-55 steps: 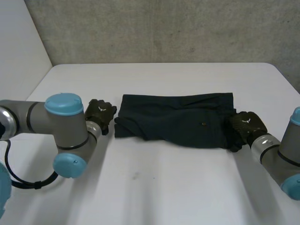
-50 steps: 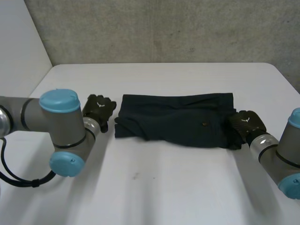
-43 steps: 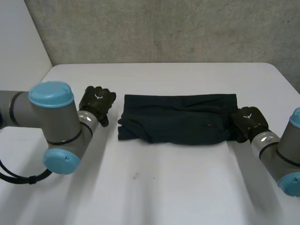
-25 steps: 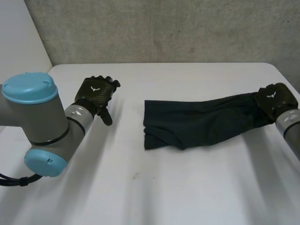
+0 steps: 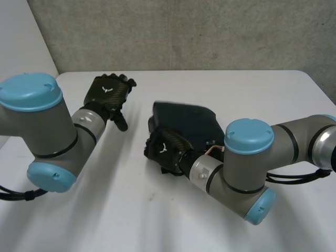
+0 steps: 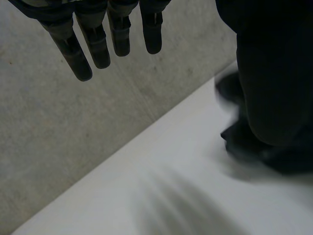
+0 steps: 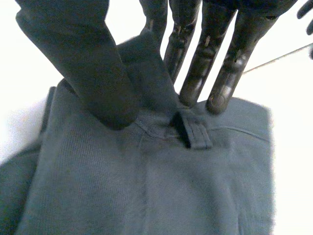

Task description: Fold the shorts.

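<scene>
In the head view, the shorts [image 5: 185,119] lie as a compact dark heap near the middle of the white table [image 5: 157,220], doubled over on themselves. The right arm [image 5: 247,157] reaches in from the right and crosses the near side of the heap. The right hand [image 5: 165,149] sits at the shorts' near left edge, knuckles up and touching the cloth. The left hand [image 5: 107,93] is raised above the table, well apart from the shorts, at the end of the left arm [image 5: 47,126]. Its fingers are stretched out and it grasps nothing. A grey concrete wall [image 5: 184,31] stands behind the table.

In the left wrist view, the left hand's fingers [image 6: 98,44] hang straight and relaxed, a little spread, with nothing between them. Past them are the wall and the far edge of the table. A dark blurred mass is beside the hand; it is the shorts.

In the right wrist view, the right hand's thumb [image 7: 93,73] presses a raised fold of the shorts against the fingers [image 7: 195,73], so the hand is pinching the cloth. The pinch is at the waistband, just beside a belt loop [image 7: 193,129] at the fingertips. The rest of the fabric spreads out flat under the palm.
</scene>
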